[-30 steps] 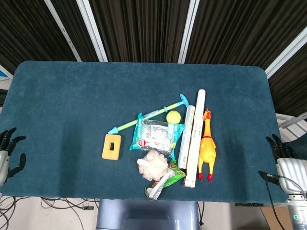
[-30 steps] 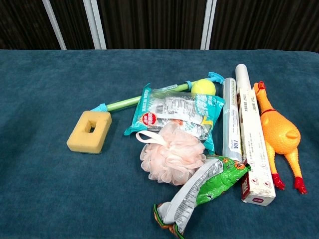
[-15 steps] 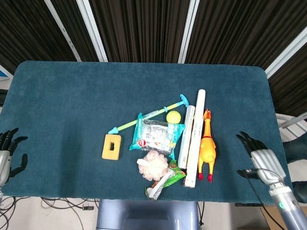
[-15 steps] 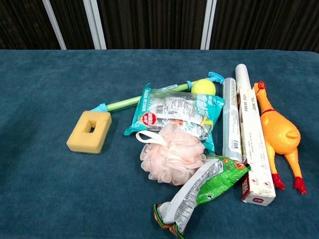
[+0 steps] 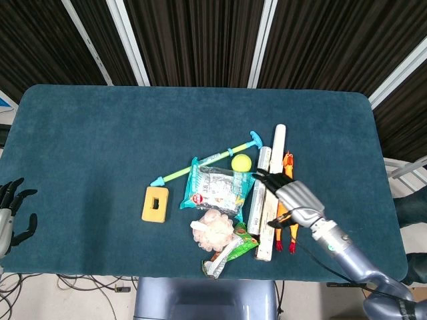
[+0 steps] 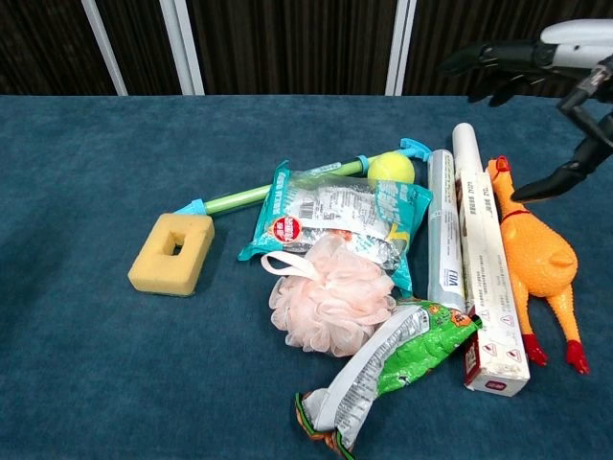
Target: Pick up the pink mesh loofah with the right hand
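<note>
Approach is the step in hand: right hand [image 5: 288, 197], fingers spread and empty, hangs above the chicken [image 6: 537, 254]. Loofah [image 6: 332, 296] lies near the table's [image 5: 87, 133] front edge; next, reach left and lower.

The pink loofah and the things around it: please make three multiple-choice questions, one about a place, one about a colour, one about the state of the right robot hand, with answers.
1. Where does the pink loofah lie?
A. on the yellow sponge
B. just in front of the teal snack bag
C. beyond the ball

2. What colour is the small ball?
A. red
B. white
C. yellow-green

3. What is the right robot hand doing?
A. hovering open above the long boxes and rubber chicken
B. gripping the loofah
C. pressing the sponge

Answers:
1 B: the pink loofah touches the near edge of the teal snack bag.
2 C: the ball is yellow-green.
3 A: the right robot hand holds nothing, fingers spread above the rubber chicken.
</note>
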Robot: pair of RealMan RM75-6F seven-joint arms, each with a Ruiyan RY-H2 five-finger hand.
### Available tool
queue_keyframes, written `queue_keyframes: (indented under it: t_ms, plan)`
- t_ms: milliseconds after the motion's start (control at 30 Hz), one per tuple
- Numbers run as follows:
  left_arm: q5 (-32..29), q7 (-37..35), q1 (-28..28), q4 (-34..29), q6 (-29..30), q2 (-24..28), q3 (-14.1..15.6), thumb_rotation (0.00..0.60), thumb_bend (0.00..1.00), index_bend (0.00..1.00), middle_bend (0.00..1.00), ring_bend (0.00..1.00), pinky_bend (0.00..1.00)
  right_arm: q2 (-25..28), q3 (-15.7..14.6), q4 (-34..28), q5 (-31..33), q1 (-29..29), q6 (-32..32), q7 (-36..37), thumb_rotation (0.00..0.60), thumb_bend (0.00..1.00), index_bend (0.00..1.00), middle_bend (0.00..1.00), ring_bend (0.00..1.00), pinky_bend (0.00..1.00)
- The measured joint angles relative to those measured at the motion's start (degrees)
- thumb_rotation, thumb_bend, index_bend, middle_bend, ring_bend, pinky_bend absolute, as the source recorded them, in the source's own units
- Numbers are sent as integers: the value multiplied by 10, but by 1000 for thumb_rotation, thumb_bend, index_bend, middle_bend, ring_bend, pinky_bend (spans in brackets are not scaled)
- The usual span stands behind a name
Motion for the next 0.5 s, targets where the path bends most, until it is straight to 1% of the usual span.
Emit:
queue_keyframes:
  t_ms: [133,233,500]
  plan:
    - [-3,0,-1,-2,-4,1,0,600,483,236,49,18,0,-43,-10,8,-20,17,-9,-20,600,133,46,46,152,164]
    - [-4,0,-1,-4,-5,1,0,600,483,237,45,18,0,-74,-16,17,-20,30,-21,-48,600,134,46,47,152,164]
    - [-15,-7,0,-6,-3,-2,-6,600,483,239,45,18,0,-159,-18,44,22,58,-39,-160,600,133,45,48,153,164]
